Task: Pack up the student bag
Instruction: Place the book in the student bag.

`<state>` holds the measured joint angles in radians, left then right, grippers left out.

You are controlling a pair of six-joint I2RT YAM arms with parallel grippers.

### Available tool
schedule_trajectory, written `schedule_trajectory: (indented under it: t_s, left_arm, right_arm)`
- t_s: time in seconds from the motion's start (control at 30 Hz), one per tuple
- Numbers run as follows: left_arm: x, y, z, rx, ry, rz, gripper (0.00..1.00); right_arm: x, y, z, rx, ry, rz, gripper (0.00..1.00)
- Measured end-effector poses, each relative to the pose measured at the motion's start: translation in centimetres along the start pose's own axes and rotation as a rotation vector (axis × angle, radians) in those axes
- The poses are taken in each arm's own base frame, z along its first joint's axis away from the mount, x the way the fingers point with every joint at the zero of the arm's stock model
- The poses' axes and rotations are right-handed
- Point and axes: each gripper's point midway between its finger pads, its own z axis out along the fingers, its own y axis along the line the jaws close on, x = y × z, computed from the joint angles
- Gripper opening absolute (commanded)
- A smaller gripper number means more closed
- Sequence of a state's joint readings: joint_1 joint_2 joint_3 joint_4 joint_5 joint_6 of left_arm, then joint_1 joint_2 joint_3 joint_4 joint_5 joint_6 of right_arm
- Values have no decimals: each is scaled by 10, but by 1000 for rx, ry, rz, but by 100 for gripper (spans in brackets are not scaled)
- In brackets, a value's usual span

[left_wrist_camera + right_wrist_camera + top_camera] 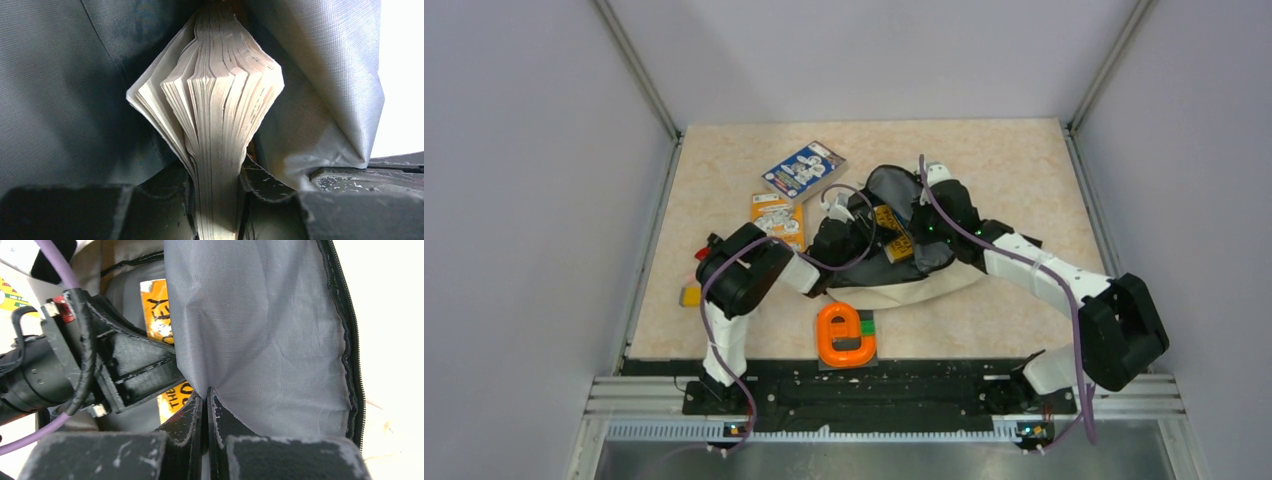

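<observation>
The student bag (929, 288) lies open in the middle of the table, cream outside with dark grey lining (892, 185). My left gripper (861, 236) is inside the bag's mouth. In the left wrist view it (216, 175) is shut on the page edge of a book (220, 100), whose pages fan out against the lining (60, 100). In the right wrist view the book's yellow cover (159, 310) shows beside the left gripper's fingers (132, 370). My right gripper (206, 397) is shut on a fold of the grey lining (260, 330) near the zipper edge (350, 340). In the top view the right gripper (921, 226) is at the bag's opening.
A blue book (804, 168) and an orange book (777, 215) lie on the table behind and left of the bag. An orange letter-shaped block (846, 335) sits near the front edge. A small yellow block (690, 296) lies at the left by the left arm.
</observation>
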<state>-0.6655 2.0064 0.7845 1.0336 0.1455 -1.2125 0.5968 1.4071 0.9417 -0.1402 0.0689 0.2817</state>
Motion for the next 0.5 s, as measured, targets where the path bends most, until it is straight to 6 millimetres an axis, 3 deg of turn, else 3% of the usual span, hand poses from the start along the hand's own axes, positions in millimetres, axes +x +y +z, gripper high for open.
schedule_trajectory:
  t_s: [0.03, 0.07, 0.23, 0.33, 0.5]
  left_arm:
    - [0, 1, 1, -7, 0, 7, 30]
    - [0, 1, 2, -9, 0, 15, 39]
    - [0, 15, 2, -75, 5, 90, 74]
    - [-2, 19, -4, -121, 10, 139, 81]
    - [-14, -5, -26, -130, -2, 255, 83]
  right_arm:
    - [0, 0, 0, 0, 0, 0, 0]
    - [0, 0, 0, 0, 0, 0, 0]
    - [0, -2, 1, 8, -5, 0, 0]
    - [1, -3, 1, 16, -7, 0, 0]
    - [-2, -7, -1, 37, -19, 1, 0]
